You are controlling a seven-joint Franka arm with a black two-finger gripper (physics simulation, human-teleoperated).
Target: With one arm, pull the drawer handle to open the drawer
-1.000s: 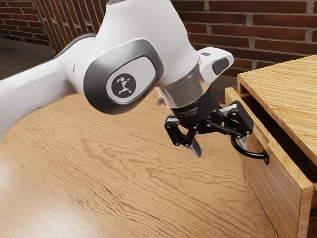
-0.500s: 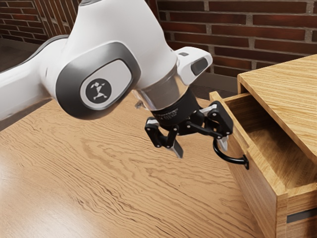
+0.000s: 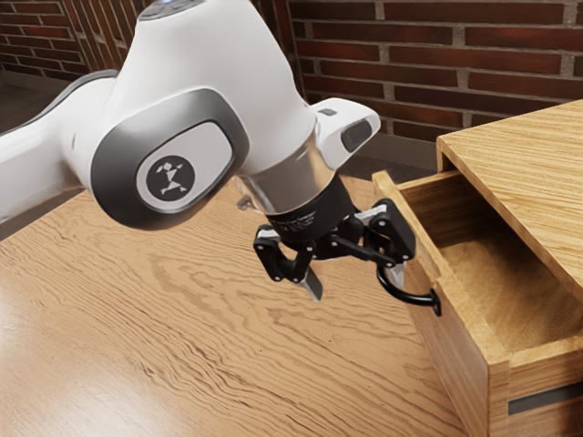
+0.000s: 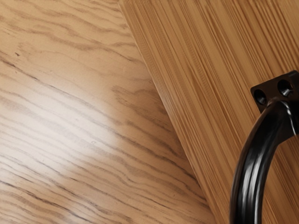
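Observation:
A light wooden cabinet (image 3: 533, 168) stands at the exterior view's right, and its drawer (image 3: 460, 350) is pulled well out, showing a bare wooden inside (image 3: 496, 269). A black loop handle (image 3: 412, 294) sits on the drawer front. My gripper (image 3: 353, 273) is open, its fingers spread wide. The finger (image 3: 393, 271) nearer the drawer is hooked inside the handle loop, while the other finger (image 3: 310, 279) hangs free over the table. In the wrist view the handle (image 4: 254, 163) curves up to its mounting plate on the drawer front (image 4: 210, 93).
The wooden table (image 3: 164, 346) stretches out on the exterior view's left and toward the front. A brick wall (image 3: 455, 55) runs behind the table. My white arm (image 3: 182, 137) comes in from the upper left.
My gripper has moved toward the exterior view's left with its finger in the handle, and the drawer has slid further out of the cabinet, showing more of its inside.

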